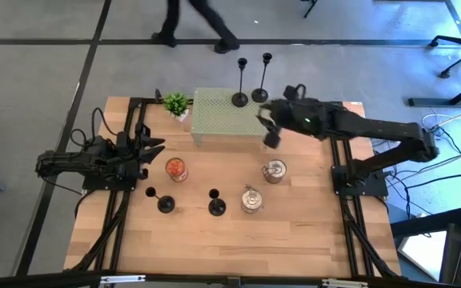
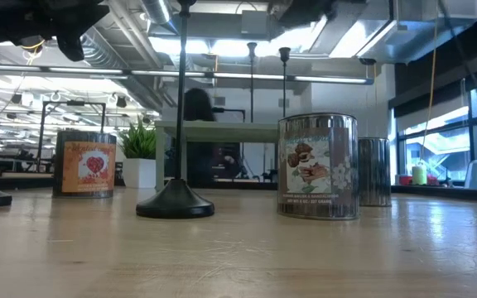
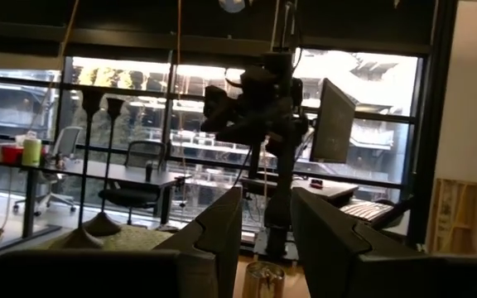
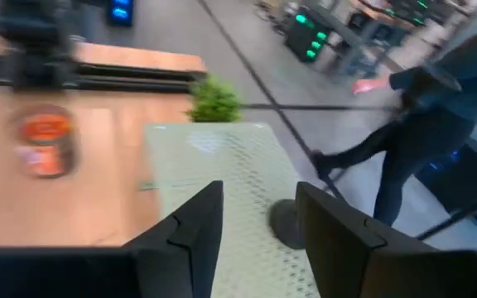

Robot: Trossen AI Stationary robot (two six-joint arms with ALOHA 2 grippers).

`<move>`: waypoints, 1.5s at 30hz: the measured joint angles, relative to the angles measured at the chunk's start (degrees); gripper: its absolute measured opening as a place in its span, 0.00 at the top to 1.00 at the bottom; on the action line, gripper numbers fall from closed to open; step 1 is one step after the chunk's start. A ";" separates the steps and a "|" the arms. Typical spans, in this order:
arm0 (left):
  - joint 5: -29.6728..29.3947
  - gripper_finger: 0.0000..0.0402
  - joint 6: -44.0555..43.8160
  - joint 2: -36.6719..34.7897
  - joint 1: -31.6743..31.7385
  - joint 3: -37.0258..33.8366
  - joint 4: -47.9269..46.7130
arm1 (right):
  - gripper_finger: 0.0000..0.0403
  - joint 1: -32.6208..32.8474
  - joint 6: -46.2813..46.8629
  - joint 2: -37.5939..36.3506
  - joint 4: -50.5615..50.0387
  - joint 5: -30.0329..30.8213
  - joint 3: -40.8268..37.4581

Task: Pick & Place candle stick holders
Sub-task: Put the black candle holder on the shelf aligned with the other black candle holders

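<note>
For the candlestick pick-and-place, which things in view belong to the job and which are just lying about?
Part of the job:
- two candlesticks on the raised green shelf
- two candlesticks on the wooden table
- right gripper, jaws open, by the shelf

Lying about:
- potted plant
- orange-labelled jar
- two silver jars
- left gripper, waiting at the table's left edge

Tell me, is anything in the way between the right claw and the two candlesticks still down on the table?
No. Two tins, one and another, stand off to the side of the path between the right gripper and the candlesticks on the table.
</note>
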 joint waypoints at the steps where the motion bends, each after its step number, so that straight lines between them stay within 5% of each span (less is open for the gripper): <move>1: 1.10 0.75 0.00 0.00 -0.01 0.00 -0.01 | 0.61 1.51 0.31 -1.49 -1.85 -0.03 0.02; 14: 7.08 0.75 -0.46 12.24 -0.02 2.89 7.44 | 0.61 14.43 16.64 -9.53 -25.31 -0.20 0.00; 17: 7.11 0.75 2.53 15.23 -0.02 10.01 -0.74 | 0.61 16.03 19.03 -9.38 -25.85 -0.18 -0.66; 23: 1.85 0.75 3.99 20.79 -0.02 28.33 -39.15 | 0.61 17.91 19.66 -9.27 -24.46 -0.17 -3.53; 27: 0.98 0.75 -0.16 23.01 0.00 33.48 -53.66 | 0.61 17.91 19.66 -9.27 -23.10 -0.15 -4.91; 38: 14.77 0.75 -3.76 23.10 -0.01 33.70 -62.70 | 0.61 17.91 19.68 -9.25 -19.97 -0.15 -6.58; 45: 12.62 0.75 -3.06 23.38 -0.01 33.70 -56.86 | 0.61 17.91 19.28 -9.25 -17.74 -0.11 -6.58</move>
